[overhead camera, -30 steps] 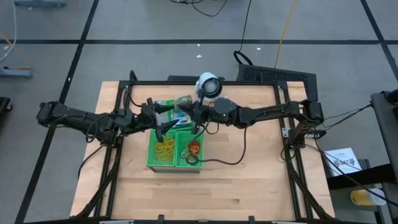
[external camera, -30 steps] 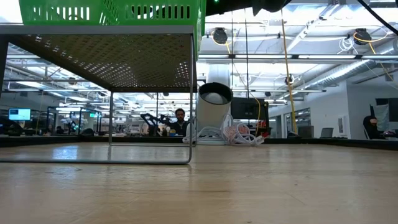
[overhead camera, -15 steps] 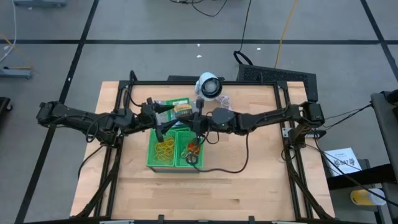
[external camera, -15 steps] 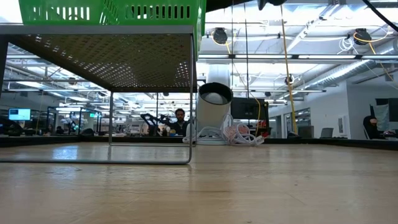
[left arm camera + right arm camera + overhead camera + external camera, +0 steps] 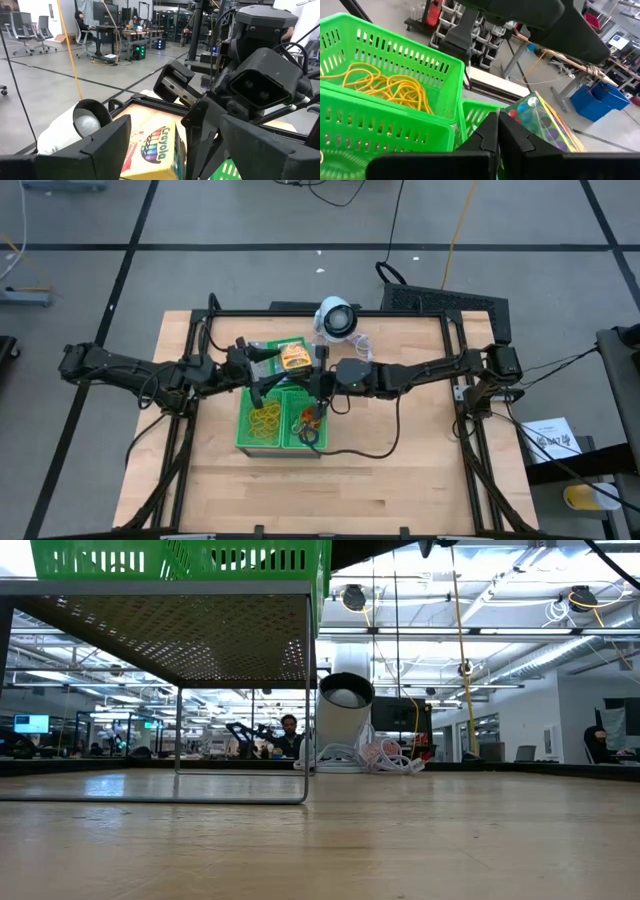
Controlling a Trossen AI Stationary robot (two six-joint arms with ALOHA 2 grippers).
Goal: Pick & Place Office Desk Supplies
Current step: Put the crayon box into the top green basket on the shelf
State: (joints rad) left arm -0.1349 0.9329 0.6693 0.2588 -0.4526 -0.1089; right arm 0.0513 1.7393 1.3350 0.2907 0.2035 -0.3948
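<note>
A yellow-and-green crayon box [image 5: 292, 358] hangs tilted from my right gripper over the far green tray [image 5: 262, 346]; it also shows in my left wrist view as the crayon box [image 5: 155, 147] and in my right wrist view as the crayon box [image 5: 540, 120]. My left gripper [image 5: 262, 372] stands open at the trays' left, and the box shows ahead between its fingers. My right gripper [image 5: 320, 388] is shut on the crayon box above the far tray. Yellow rubber bands [image 5: 265, 418] fill the near left tray, also seen as the rubber bands [image 5: 385, 87]. Red and orange bands [image 5: 310, 418] lie in the right one.
The green trays sit on a wire-mesh stand [image 5: 180, 635] raised above the wooden table [image 5: 400, 470]. A white round device [image 5: 336, 318] with a coiled cord stands at the far edge behind the trays. Black frame rails [image 5: 455, 350] border the table.
My right gripper has moved toward the table's near edge and a little down, rolling at the wrist, and stays shut. This has carried and turned the crayon box. My left arm has kept still.
</note>
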